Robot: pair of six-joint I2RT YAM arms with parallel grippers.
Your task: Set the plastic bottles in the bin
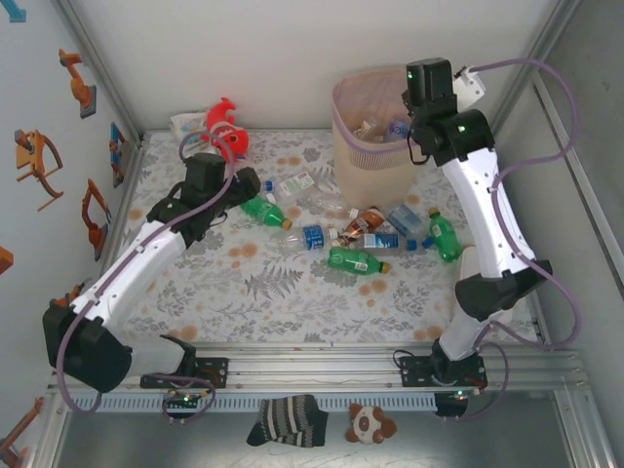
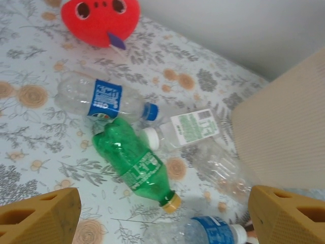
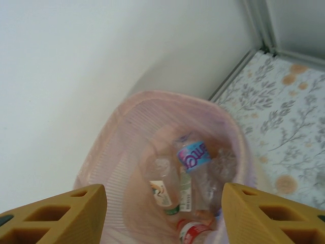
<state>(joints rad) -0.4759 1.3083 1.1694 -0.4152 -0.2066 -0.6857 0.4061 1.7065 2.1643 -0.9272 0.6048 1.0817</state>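
The beige-pink bin stands at the back right with several bottles inside, among them a clear one with a blue-pink label. My right gripper hovers over the bin's rim, open and empty. Several plastic bottles lie on the floral mat in front of the bin. My left gripper is open above them, nothing between its fingers. Just ahead of it lie a green bottle with a yellow cap, a clear blue-labelled one, a clear white-labelled one and another blue-labelled one.
A red fish plush sits at the back left, near the wall. More bottles lie right of centre: two green ones and a brown one. The bin's wall is close to my left gripper's right side.
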